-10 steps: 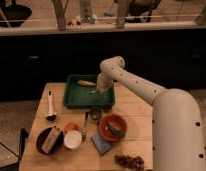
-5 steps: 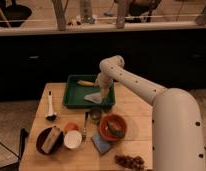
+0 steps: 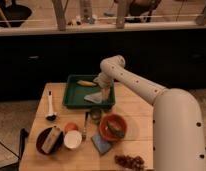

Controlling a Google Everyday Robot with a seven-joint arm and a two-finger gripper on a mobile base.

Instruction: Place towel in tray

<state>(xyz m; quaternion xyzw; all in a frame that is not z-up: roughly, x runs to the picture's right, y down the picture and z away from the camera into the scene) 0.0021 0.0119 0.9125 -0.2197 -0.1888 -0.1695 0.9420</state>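
As before, the towel touches the green tray; the pincer is open. The cloth lies inside the rim.

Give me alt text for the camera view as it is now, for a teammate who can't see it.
The robot's gripper hangs over the right side of a green tray on a wooden table, right at a pale towel that lies inside the tray. A yellow item lies at the tray's back, and a spoon and an orange bowl sit nearer the camera.
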